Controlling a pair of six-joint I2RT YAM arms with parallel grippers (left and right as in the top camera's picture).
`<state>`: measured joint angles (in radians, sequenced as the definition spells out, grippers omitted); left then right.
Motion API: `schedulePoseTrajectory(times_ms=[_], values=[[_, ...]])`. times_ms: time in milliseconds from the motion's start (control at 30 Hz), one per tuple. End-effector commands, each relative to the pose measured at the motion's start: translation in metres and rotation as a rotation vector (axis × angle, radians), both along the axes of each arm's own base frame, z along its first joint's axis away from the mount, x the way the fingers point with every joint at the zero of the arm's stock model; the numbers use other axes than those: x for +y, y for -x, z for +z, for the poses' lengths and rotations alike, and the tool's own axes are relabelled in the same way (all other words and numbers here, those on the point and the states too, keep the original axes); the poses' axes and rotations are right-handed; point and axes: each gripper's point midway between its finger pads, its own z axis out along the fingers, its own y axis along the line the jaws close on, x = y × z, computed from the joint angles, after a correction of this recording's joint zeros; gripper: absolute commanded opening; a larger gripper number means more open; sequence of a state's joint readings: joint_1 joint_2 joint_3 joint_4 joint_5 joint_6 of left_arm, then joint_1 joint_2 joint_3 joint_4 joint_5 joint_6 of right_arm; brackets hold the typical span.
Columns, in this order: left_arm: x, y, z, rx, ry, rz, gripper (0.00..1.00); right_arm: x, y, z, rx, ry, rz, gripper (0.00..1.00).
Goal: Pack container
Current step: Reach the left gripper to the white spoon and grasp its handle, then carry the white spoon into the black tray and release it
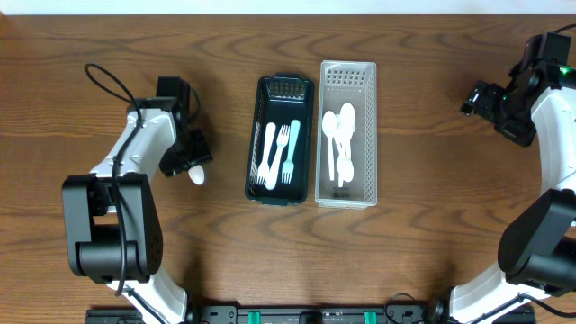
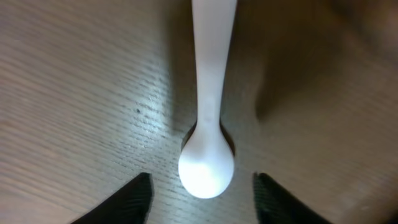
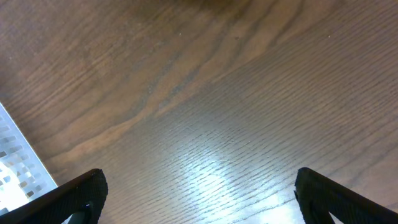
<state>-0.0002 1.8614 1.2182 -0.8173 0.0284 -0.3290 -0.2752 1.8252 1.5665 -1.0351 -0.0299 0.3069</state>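
A white plastic spoon [image 1: 196, 175] lies on the wooden table at the left; in the left wrist view [image 2: 206, 124] its bowl points toward the camera. My left gripper [image 1: 186, 158] is open and low over it, and in the left wrist view [image 2: 202, 179] the bowl lies between the two fingertips without touching them. A dark green bin [image 1: 253, 135] holds white and pale blue forks [image 1: 279, 153]. Beside it on the right, a white perforated bin [image 1: 371, 135] holds white spoons [image 1: 343, 135]. My right gripper [image 1: 480, 99] is open and empty at the far right, shown over bare wood in the right wrist view [image 3: 199, 176].
The two bins stand side by side in the middle of the table. A corner of the white bin [image 3: 12, 155] shows at the lower left of the right wrist view. The left arm's cable [image 1: 112, 85] loops over the table at the left.
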Motion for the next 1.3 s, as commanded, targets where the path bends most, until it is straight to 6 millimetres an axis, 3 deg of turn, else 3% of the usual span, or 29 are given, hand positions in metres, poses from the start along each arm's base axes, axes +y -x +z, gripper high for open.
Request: schedulePoseTrajectory(times_ms=[0, 367, 833, 933, 1100, 1267], values=[[-0.002, 0.016, -0.013, 0.052, 0.017, -0.007, 0.65, 0.002, 0.000, -0.002, 0.001, -0.009, -0.009, 0.99], [-0.003, 0.024, -0.027, 0.057, 0.017, -0.043, 0.64, 0.002, -0.002, -0.001, -0.005, -0.007, -0.008, 0.99], [-0.003, 0.018, -0.030, 0.031, 0.016, -0.067, 0.27, 0.002, -0.002, -0.001, -0.005, -0.007, -0.009, 0.99], [-0.003, 0.016, -0.027, 0.022, 0.015, -0.068, 0.26, 0.002, -0.002, -0.001, -0.005, -0.007, -0.009, 0.99], [-0.003, 0.005, -0.002, -0.029, 0.013, -0.071, 0.25, 0.002, -0.002, -0.001, -0.006, -0.007, -0.009, 0.99], [-0.003, -0.012, 0.055, -0.157, 0.009, -0.071, 0.25, 0.002, -0.002, -0.001, -0.006, -0.007, -0.009, 0.99]])
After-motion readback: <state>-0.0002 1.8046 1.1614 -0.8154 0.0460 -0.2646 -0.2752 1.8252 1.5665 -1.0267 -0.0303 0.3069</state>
